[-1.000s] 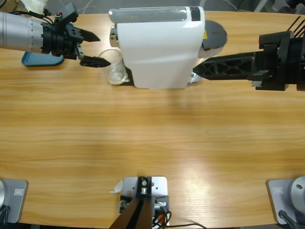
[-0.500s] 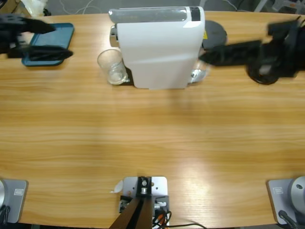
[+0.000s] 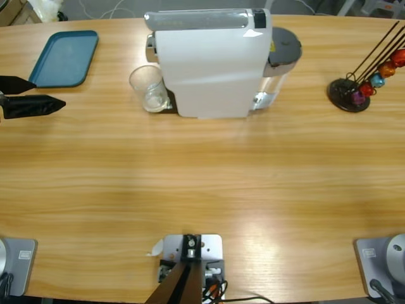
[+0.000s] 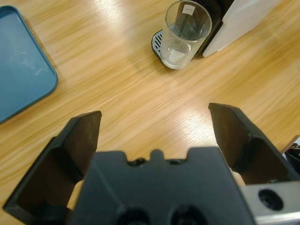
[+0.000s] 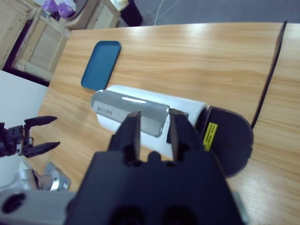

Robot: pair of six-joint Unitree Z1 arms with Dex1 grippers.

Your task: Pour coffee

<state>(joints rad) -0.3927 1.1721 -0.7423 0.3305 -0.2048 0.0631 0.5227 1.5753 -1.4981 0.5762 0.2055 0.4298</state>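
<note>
A clear glass tumbler [image 3: 149,88] stands on the drip tray at the left end of the white coffee machine [image 3: 209,63]. In the left wrist view the tumbler [image 4: 185,35] looks clear and no amber coffee shows in it. My left gripper [image 3: 47,94] sits at the table's left edge, well away from the glass, and is open [image 4: 157,112] and empty. My right gripper [image 5: 154,117] is out of the high view. It hangs high to the right of the machine [image 5: 150,115], jaws close together with nothing between them.
A blue tray [image 3: 63,58] lies at the back left, beside my left gripper. A black stand of coloured capsules [image 3: 364,79] rises at the back right. The machine's grey water tank [image 3: 281,47] juts out on its right side.
Both arms have pulled back from the machine. The left went from beside the glass to the left edge. The right left the high view, uncovering the capsule stand.
</note>
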